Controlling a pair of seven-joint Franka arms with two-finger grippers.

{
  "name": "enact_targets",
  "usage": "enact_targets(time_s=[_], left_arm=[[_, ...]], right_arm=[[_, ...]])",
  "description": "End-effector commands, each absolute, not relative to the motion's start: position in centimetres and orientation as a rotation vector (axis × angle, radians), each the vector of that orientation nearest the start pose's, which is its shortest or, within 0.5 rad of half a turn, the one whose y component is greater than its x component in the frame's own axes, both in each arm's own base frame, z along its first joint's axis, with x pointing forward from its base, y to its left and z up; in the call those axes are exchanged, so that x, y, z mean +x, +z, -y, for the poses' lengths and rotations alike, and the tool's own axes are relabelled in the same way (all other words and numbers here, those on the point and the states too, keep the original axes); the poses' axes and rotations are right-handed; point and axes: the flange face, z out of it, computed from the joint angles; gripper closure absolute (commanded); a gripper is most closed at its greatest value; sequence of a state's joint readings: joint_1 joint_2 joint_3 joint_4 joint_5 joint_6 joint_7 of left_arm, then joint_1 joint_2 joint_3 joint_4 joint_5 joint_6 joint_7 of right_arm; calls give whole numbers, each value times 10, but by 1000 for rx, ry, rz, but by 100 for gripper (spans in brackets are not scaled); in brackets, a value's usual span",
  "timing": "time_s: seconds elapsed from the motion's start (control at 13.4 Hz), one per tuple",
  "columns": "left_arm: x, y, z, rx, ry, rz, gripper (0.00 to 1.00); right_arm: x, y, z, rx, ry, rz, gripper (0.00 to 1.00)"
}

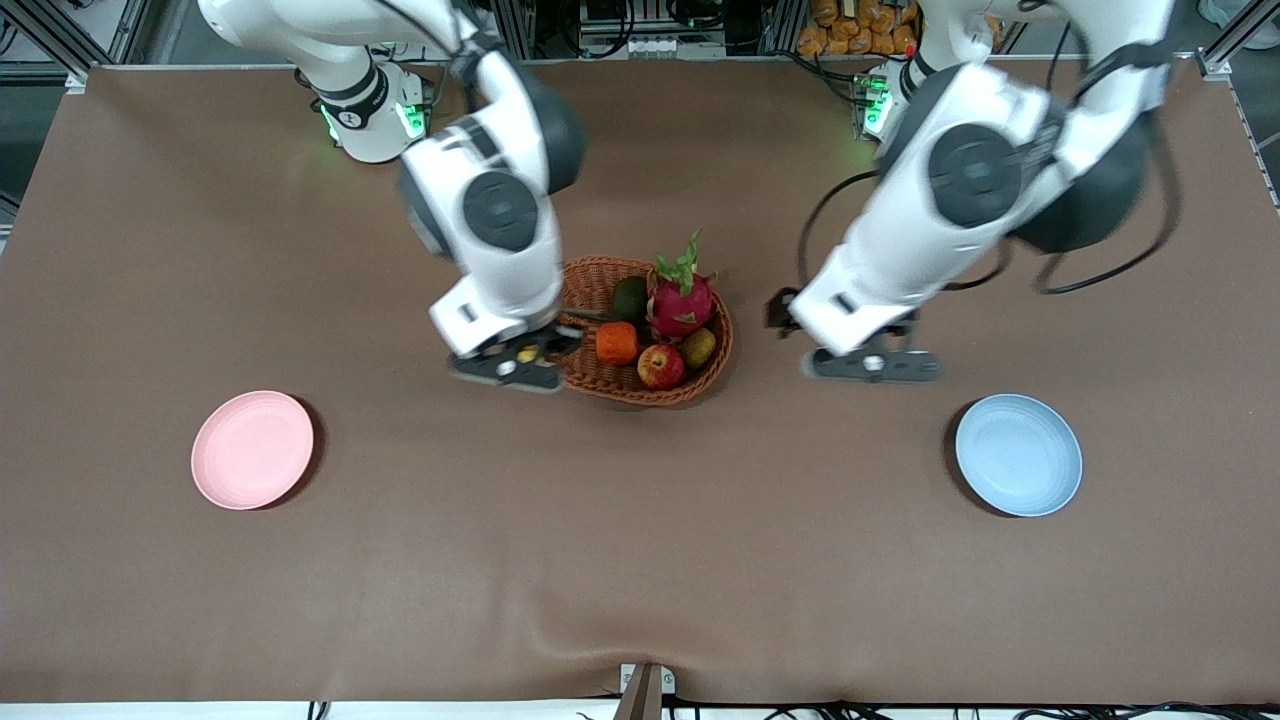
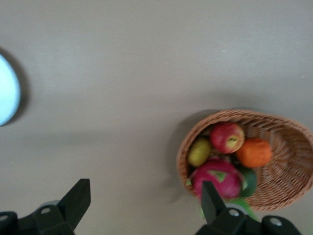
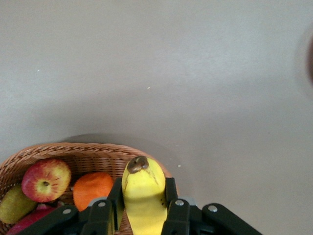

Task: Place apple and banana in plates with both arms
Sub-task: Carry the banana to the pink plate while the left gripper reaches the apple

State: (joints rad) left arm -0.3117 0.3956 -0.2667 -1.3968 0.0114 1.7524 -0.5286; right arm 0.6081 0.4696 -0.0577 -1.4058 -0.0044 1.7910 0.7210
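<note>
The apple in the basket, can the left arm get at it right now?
Probably yes. The left gripper hangs open over bare table beside the basket, and the apple lies uncovered on top, at the basket's edge nearer the front camera. The right gripper, shut on the banana, crowds the basket's right-arm end.

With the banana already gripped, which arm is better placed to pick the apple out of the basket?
Left. Its claw hangs open beside the basket; the apple lies free, while the right claw is shut on the banana.
</note>
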Motion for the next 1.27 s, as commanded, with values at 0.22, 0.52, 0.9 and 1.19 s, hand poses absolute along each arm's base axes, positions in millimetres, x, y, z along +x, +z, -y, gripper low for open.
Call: enact_targets(time_s=[0.22,0.52,0.9,1.19], left_arm=[[544,384,441,-3162,255,-80,0],[523,326,488,-3168,243,-145,0],[512,263,507,-3103,169,-172,0],[513,247,509,-3101,154,-185,0]], right_arm=[[625,448,-239,-3147,189,-393,96],[653,446,-139,-3131,206,-384,95],[670,438,-12,-3046,222,-324,95],[681,384,42,-2869,287,-373,95]])
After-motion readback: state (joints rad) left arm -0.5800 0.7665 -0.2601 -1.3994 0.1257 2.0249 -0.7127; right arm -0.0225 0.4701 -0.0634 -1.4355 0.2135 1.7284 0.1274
